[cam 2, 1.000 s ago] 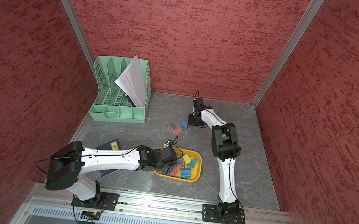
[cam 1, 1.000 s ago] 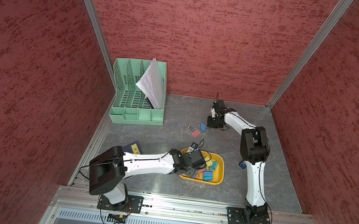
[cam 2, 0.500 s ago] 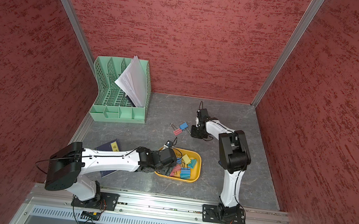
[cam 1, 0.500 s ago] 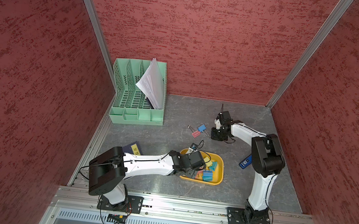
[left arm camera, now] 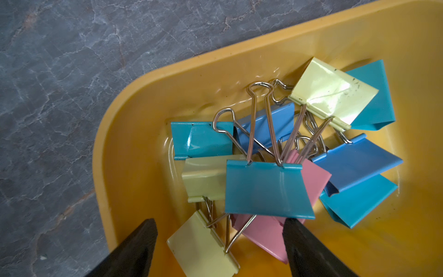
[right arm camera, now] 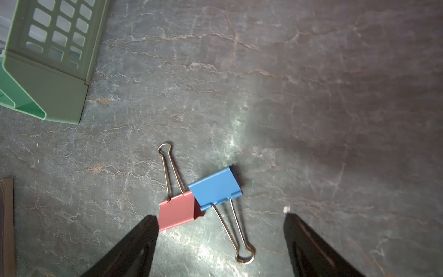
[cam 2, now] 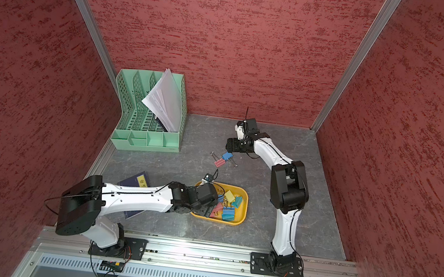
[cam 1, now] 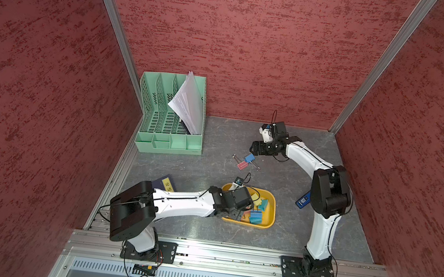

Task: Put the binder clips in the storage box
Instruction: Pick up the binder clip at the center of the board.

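Note:
The yellow storage box (cam 1: 273, 207) (cam 2: 246, 204) sits near the table's front and holds several binder clips (cam 1: 256, 216) (left arm camera: 266, 189) in teal, blue, yellow and pink. My left gripper (left arm camera: 220, 223) hangs open just over that pile inside the box (left arm camera: 115, 148), gripping nothing. Two more clips lie touching on the grey table behind the box: a blue one (cam 1: 249, 157) (right arm camera: 215, 187) and a pink one (cam 1: 241, 165) (right arm camera: 178, 211). My right gripper (cam 1: 253, 150) (right arm camera: 220, 215) is open just above them, with nothing between its fingers.
A mint green file organizer (cam 1: 169, 139) (right arm camera: 45, 72) with papers stands at the back left. A dark blue book (cam 1: 165, 185) lies under the left arm. A blue-and-black stapler (cam 1: 303, 201) lies to the right of the box, beside the right arm.
My right gripper has gone from shut to open and has risen from the table. The left arm has stayed over the box.

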Available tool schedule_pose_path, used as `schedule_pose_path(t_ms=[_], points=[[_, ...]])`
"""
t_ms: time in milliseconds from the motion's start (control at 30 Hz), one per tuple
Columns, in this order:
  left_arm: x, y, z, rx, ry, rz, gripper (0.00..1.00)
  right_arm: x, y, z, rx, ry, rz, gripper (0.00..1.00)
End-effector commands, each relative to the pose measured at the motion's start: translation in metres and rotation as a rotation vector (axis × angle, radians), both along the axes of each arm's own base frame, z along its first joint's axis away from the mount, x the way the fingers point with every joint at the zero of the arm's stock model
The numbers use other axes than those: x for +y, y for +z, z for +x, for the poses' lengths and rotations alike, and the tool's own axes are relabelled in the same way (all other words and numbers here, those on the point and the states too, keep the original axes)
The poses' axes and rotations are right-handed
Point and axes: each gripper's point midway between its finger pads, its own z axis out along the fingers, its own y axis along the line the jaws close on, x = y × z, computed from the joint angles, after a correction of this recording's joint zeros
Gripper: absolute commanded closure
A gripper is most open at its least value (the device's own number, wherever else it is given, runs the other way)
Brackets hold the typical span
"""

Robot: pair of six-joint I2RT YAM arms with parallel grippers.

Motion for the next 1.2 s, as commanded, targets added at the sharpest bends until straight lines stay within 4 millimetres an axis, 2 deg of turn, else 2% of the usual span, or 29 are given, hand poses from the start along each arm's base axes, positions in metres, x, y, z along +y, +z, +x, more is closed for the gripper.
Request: schedule_pose_path(t_ms=[0,267,433,600,767,1100,1167], points=[[0.014,-0.006,0.002,0.001,0.028,0.041,0.13,0.013,-0.024,-0.008,0.028,0.130,-0.065,0.10],[0.016,-0.007,0.003,0.006,0.032,0.049,0.14,0.012,-0.057,-0.002,0.009,0.206,-0.239,0.10],[0.016,-0.008,0.003,0.008,0.034,0.055,0.14,0.014,-0.055,0.006,-0.013,0.210,-0.253,0.10],[0.016,-0.008,0.003,0.009,0.035,0.055,0.14,0.016,-0.063,0.008,0.021,0.207,-0.266,0.11],[0.017,-0.008,0.004,0.010,0.034,0.061,0.14,0.017,-0.068,0.007,0.045,0.207,-0.268,0.15],[0.019,-0.007,0.003,0.008,0.036,0.062,0.14,0.024,-0.078,0.000,0.098,0.229,-0.255,0.16],[0.020,-0.007,0.003,0.007,0.037,0.063,0.14,0.023,-0.080,0.002,0.100,0.215,-0.270,0.19]])
